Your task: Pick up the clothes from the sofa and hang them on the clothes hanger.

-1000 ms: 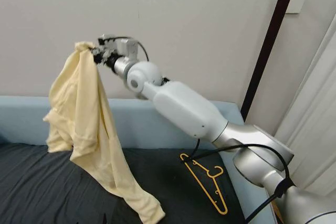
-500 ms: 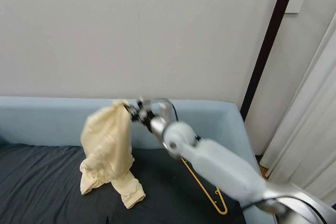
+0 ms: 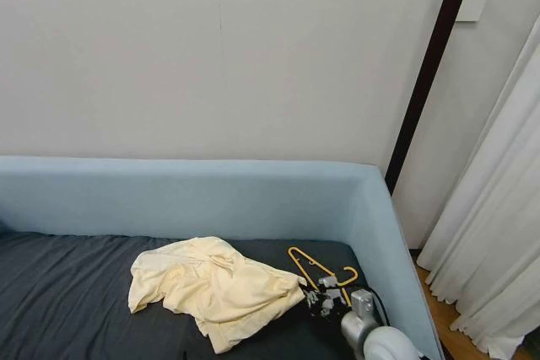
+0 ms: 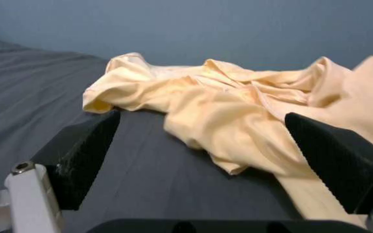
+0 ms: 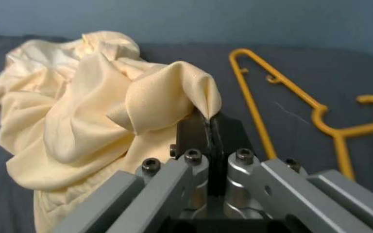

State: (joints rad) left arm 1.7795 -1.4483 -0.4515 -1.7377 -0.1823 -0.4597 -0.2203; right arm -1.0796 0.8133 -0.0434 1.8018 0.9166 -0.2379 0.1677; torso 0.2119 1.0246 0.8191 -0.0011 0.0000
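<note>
A pale yellow garment (image 3: 211, 287) lies crumpled on the dark sofa seat (image 3: 67, 301). My right gripper (image 3: 324, 303) sits low at the garment's right edge, shut on a fold of the cloth (image 5: 173, 90) that bunches up just beyond its black fingertips (image 5: 199, 133). A yellow clothes hanger (image 3: 323, 276) lies flat on the seat beside that gripper, and the right wrist view has the hanger (image 5: 283, 94) next to the garment. My left gripper (image 4: 203, 124) hovers low over the seat, open wide, with the garment (image 4: 238, 107) lying just ahead of its fingers (image 4: 83, 153).
The sofa's light blue back (image 3: 186, 200) and side arm (image 3: 388, 259) enclose the seat. A dark rack post (image 3: 422, 94) rises against the wall at the right. White curtains (image 3: 498, 233) hang beyond it over a strip of wood floor.
My right arm has swung down from high in the air to the seat, carrying the garment with it. The cloth went from hanging full length to lying in a heap.
</note>
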